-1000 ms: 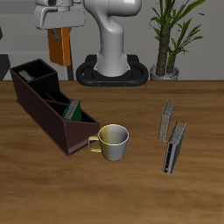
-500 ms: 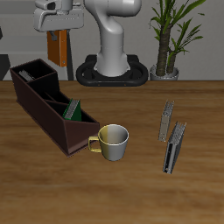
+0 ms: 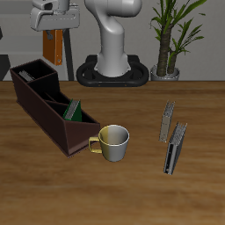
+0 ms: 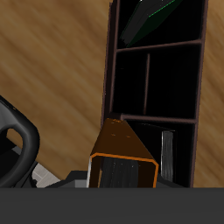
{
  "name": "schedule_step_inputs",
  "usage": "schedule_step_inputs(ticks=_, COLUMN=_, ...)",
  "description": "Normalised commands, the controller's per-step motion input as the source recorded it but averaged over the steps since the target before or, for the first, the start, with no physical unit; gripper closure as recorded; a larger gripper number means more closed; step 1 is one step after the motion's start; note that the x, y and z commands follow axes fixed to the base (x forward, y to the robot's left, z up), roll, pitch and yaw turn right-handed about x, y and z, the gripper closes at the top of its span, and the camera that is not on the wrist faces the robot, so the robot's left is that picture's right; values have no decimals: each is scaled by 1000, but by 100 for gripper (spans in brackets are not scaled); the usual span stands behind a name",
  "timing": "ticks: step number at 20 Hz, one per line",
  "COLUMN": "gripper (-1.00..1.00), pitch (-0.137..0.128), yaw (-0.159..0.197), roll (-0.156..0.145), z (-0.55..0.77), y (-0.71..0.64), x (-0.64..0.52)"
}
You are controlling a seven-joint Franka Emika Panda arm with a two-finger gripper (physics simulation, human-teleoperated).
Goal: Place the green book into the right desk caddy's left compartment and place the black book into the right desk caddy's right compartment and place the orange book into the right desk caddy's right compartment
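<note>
My gripper [image 3: 54, 32] is shut on the orange book [image 3: 54, 46], which hangs upright high above the back end of the right desk caddy [image 3: 42, 107]. The wrist view shows the orange book [image 4: 122, 150] over the caddy's large rectangular right compartment [image 4: 149, 150]. A pale upright strip there looks like the black book [image 4: 166, 157]. The green book [image 3: 74, 111] leans in the slanted left compartment [image 4: 157, 22], toward the caddy's front end.
A cream mug [image 3: 113, 142] stands just off the caddy's front tip. Two slim grey books [image 3: 167, 121] [image 3: 176, 148] stand upright on the table's other side. The robot's base [image 3: 112, 68] and a potted plant [image 3: 171, 39] are at the back.
The gripper with the orange book has drifted a little sideways, away from the robot's base, and slightly up. Nothing on the table has moved.
</note>
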Motion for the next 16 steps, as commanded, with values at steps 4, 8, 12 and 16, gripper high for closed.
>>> schedule_step_inputs(ticks=4, gripper=100, pitch=9, yaw=-4, roll=-35, z=-42, y=-159, x=-131)
schedule_step_inputs(ticks=8, gripper=100, pitch=7, yaw=-19, roll=10, z=-4, y=-169, x=-118)
schedule_step_inputs(ticks=12, gripper=100, pitch=6, yaw=2, roll=52, z=42, y=-138, x=-60)
schedule_step_inputs(ticks=16, gripper=100, pitch=21, yaw=-38, roll=15, z=202, y=-262, x=19)
